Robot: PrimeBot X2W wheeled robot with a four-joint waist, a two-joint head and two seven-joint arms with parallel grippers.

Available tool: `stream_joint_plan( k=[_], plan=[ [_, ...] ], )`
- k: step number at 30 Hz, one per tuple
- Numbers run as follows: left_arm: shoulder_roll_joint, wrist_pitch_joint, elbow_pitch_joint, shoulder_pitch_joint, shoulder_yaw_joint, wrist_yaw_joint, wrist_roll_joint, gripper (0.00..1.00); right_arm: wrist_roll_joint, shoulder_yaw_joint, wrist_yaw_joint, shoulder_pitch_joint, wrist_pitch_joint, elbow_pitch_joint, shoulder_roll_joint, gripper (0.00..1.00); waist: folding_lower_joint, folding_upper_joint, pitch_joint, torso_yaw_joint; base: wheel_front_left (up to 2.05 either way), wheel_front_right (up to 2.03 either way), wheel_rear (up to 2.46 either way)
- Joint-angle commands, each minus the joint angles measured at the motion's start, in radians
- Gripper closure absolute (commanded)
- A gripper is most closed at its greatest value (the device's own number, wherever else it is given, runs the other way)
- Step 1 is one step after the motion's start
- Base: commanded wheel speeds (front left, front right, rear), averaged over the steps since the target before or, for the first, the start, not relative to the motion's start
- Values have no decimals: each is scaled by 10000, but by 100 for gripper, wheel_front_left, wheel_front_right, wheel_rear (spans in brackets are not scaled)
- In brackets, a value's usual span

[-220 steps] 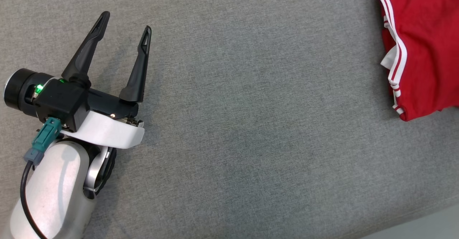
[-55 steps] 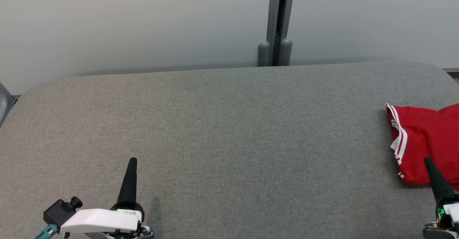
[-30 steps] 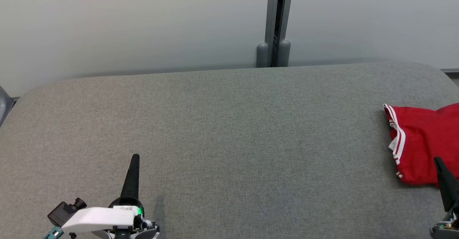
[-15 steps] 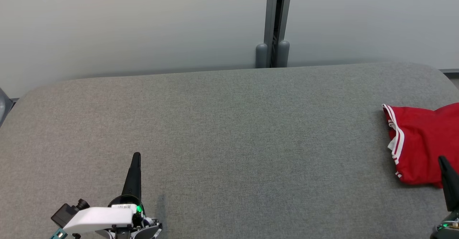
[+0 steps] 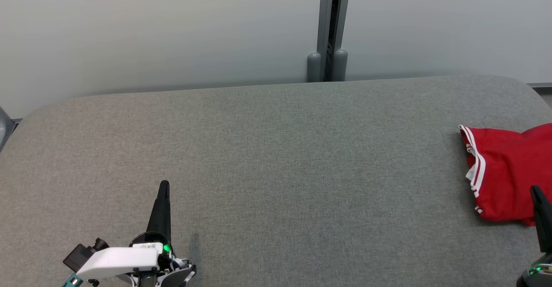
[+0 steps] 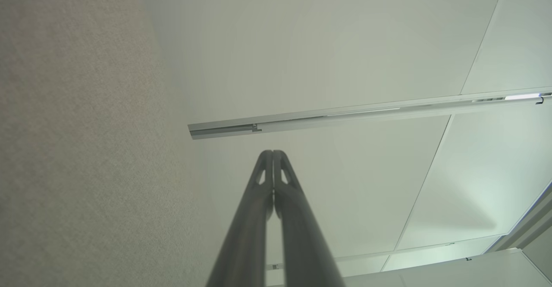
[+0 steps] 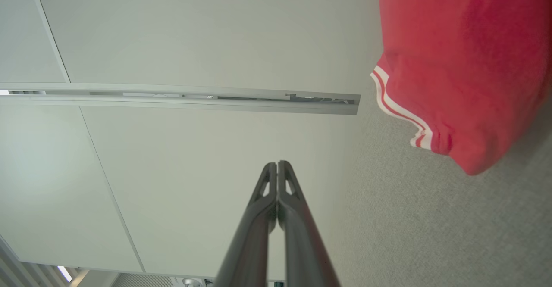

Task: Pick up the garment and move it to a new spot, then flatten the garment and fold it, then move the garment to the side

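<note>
Evidently the red garment (image 5: 504, 170) is laid folded at 3 o'clock on the grey bench (image 5: 276, 149), striped hem (image 5: 473, 166) toward 9 o'clock. The right gripper (image 5: 537, 192), fingers pressed together, empty, is seen at 5 o'clock, just beside the fold's near edge; the left gripper (image 5: 164, 187), also closed, at 7 o'clock, well apart. Placement is judged done; the right gripper is best drawn toward 6 o'clock, clear of the fold.

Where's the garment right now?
Head view: the garment lies at the far right of the grey surface, cut off by the frame edge, beside the shut right gripper, which isn't holding it.
</note>
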Motion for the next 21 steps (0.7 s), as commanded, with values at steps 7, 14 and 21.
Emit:
stream_joint_plan(
  k=[7, 14, 21],
  plan=[
    [22, 19, 2, -81, 39, -37, -35, 100, 90, -5, 4, -17, 3, -23, -41, 100, 0, 0, 0, 1, 0, 0, 0],
    [22, 18, 1, -80, 37, -37, -36, 100, 89, -6, 4, -17, 3, -23, -41, 100, 0, 0, 0, 1, 0, 0, 0],
    [22, 18, 1, -80, 36, -37, -36, 100, 89, -6, 4, -16, 2, -23, -41, 100, 0, 0, 0, 1, 0, 0, 0]
  ],
)
